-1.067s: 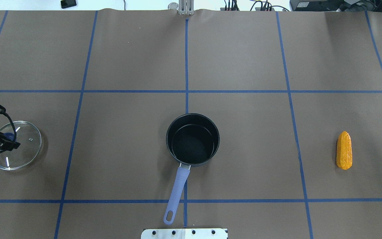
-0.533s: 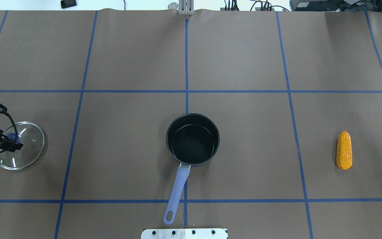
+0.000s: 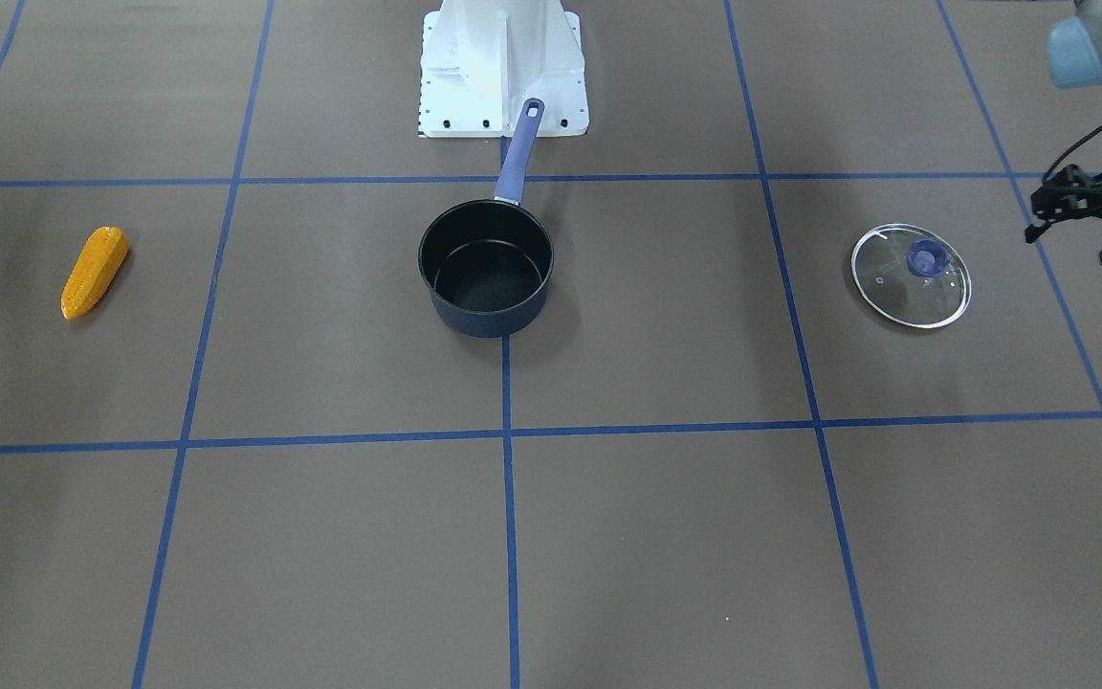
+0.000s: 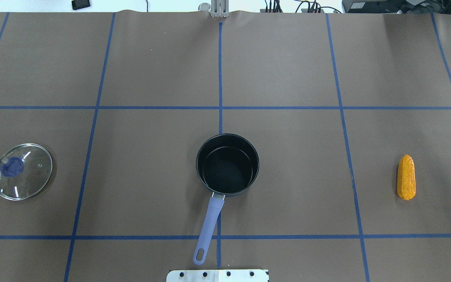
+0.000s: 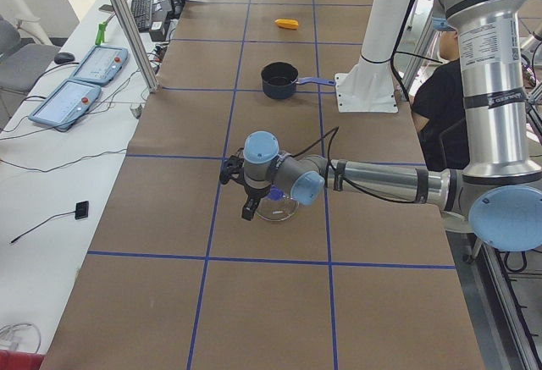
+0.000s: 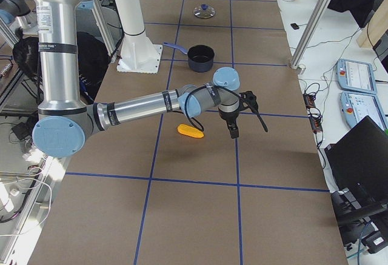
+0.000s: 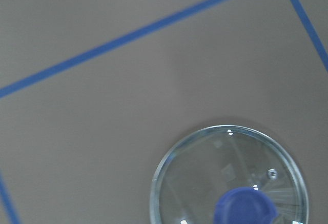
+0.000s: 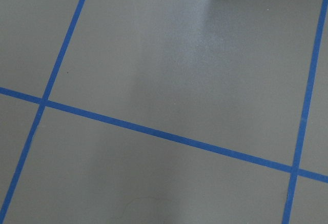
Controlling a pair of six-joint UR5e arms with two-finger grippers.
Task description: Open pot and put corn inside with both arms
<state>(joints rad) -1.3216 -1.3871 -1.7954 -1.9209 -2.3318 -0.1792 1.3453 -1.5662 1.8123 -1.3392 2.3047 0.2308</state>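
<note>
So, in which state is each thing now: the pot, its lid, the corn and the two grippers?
pot: upright, uncovered, empty.
lid: flat on the table, knob up, not held.
corn: lying on the table, not held.
left gripper: open, empty, beside the lid.
right gripper: apart from the corn; open.

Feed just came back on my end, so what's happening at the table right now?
The pot sits open and empty at the table's centre. Its lid lies on the table on the robot's left, with the left gripper open beside it, holding nothing. The corn lies untouched on the robot's right; the right gripper is off to its side, not touching it.
</note>
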